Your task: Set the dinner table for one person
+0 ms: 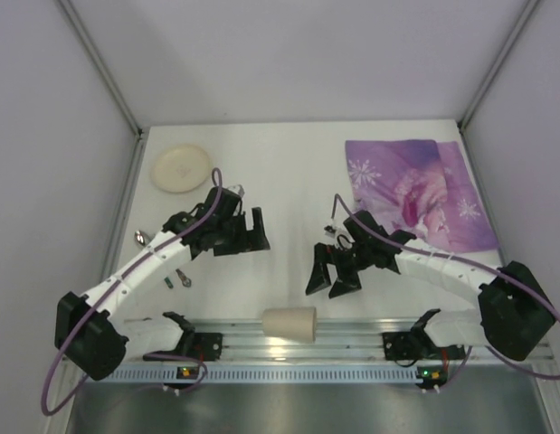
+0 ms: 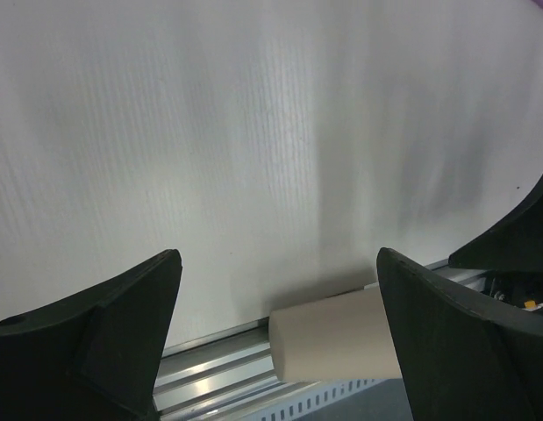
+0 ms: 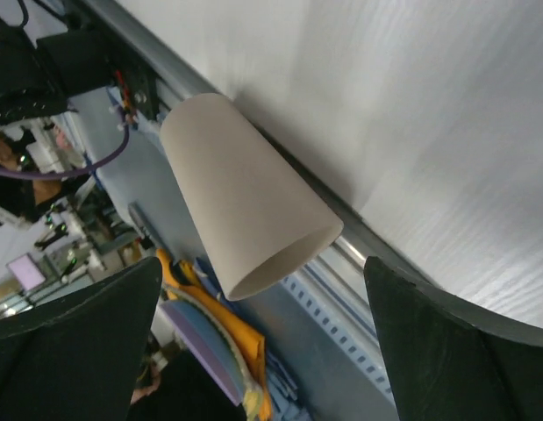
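Worktop (image 1: 289, 172), plain and white, spreads beneath both claws, with a ribbed metal rail (image 1: 352, 342) along the edge nearest the arm bases. The left claw (image 1: 246, 237) hangs low over bare white surface with its jaws spread wide and nothing between them. The right claw (image 1: 331, 282) is also low over the worktop, tipped down, jaws equally wide apart and empty. The two claws face each other across a bare stretch of the worktop and stay well apart.

A cream cup (image 1: 289, 324) lies on its side on the rail, on the near side of the gap between the two claws and touching neither. From the left claw (image 2: 275, 263) it shows just below and between the fingers (image 2: 122, 324). From the right claw (image 3: 262, 263) it fills the middle of the view ahead.

Beyond the left claw and to its left sits a round cream plate (image 1: 181, 168). Beyond the right claw and to its right lies a purple picture placemat (image 1: 420, 192). Left of the left claw, beside its arm, a few small metal pieces (image 1: 182, 278) lie on the worktop, too small to tell apart.
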`<state>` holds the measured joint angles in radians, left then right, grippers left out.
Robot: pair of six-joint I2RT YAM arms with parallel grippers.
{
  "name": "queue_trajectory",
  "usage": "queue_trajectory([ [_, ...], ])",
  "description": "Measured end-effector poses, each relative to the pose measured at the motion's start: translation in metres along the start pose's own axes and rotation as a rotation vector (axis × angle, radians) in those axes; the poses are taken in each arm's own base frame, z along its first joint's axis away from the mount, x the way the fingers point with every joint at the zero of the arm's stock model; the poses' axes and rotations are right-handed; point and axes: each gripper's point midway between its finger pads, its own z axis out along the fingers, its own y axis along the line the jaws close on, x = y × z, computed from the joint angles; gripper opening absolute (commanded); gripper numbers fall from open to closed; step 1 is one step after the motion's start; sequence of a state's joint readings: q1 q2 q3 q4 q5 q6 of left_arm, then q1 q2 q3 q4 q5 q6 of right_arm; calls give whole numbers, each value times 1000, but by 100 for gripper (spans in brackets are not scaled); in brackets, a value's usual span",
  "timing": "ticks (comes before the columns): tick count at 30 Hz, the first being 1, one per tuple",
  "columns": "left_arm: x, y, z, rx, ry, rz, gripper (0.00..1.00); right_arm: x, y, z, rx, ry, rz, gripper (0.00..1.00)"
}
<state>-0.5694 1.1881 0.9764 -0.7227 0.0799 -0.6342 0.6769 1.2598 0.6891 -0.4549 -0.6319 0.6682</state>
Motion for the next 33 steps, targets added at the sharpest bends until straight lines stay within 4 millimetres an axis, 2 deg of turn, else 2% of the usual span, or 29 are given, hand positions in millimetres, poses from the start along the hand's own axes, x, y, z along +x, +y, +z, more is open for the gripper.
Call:
queue_trajectory([
  [5, 21, 14, 6, -37, 52, -26, 98, 14, 17, 5, -80, 83, 18, 100],
  [10, 31, 19, -2, -55, 79, -22, 97, 18, 34, -8, -101, 108, 15, 100],
  [14, 42, 22, -20, -51, 96, -20, 94, 31, 51, -20, -136, 118, 7, 100],
  [17, 55, 18, -36, -12, 125, -15, 92, 58, 57, -24, -116, 179, -2, 100],
  [20, 71, 11, -56, 53, 162, -7, 92, 81, 62, -37, -100, 208, 10, 100],
  [24, 91, 2, -79, 171, 177, 4, 93, 83, 76, -53, -174, 124, 15, 100],
  [26, 103, 6, -81, 193, 195, -2, 93, 79, 76, -48, -185, 86, 28, 100],
  [28, 114, 11, -77, 194, 225, -20, 93, 72, 70, -35, -154, 72, 50, 100],
  [31, 129, 19, -70, 180, 269, -55, 93, 59, 52, -2, -56, 76, 82, 100],
  [33, 134, 20, -68, 180, 278, -67, 92, 59, 33, 19, 37, 100, 96, 100],
])
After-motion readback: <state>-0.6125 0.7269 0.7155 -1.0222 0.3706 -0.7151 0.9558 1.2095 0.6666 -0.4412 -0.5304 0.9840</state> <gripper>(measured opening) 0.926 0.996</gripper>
